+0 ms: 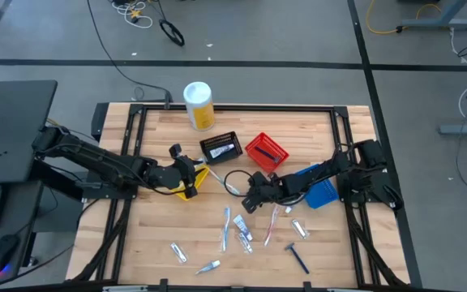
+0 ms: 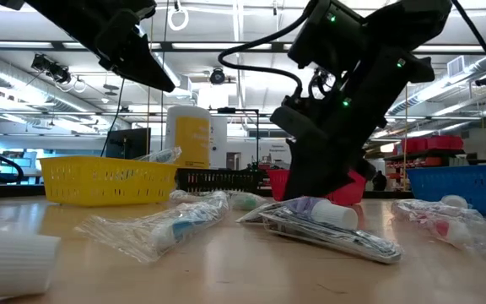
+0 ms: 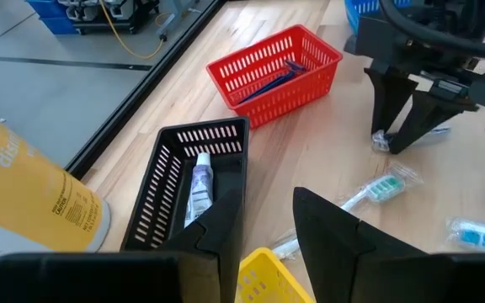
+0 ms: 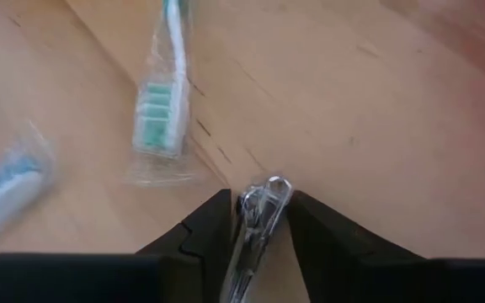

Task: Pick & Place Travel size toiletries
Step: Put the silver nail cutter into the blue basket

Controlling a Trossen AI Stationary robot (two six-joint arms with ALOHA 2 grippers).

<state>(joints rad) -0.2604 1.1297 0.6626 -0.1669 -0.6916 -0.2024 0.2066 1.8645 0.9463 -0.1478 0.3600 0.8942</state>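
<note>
On the left of the wooden table (image 1: 160, 235), the left gripper (image 1: 186, 165) hovers over the yellow mesh basket (image 1: 191, 183), with its two dark fingers (image 3: 331, 231) apart and nothing between them. Just beyond it stands the black mesh basket (image 3: 179, 181), and inside lies a small white tube with a white cap (image 3: 200, 181); its long axis runs along the length of the basket. Further right, the red mesh basket (image 3: 276, 71) holds a dark blue razor (image 3: 268, 80), lying along the basket's length.

In the middle, the right gripper (image 1: 250, 197) is down at the table surface near the red basket. Its fingers are closed on a thin clear plastic wrapper (image 4: 259, 210), the end of a wrapped item. I judge this item to be very light, and the film soft and slippery, so a hold on the film alone may slip; a hold across the stiff body inside would be safer. What is inside, I cannot tell.

Beside it lies a wrapped toothbrush with a green and white head (image 4: 160, 114). It is slim, stiff and light; its handle points away from the gripper, and the middle of the handle seems the best place to take it.

The other loose toiletries (image 1: 237, 231) lie scattered on the near part of the table. At the far right stands the blue mesh basket (image 1: 321, 191).
</note>
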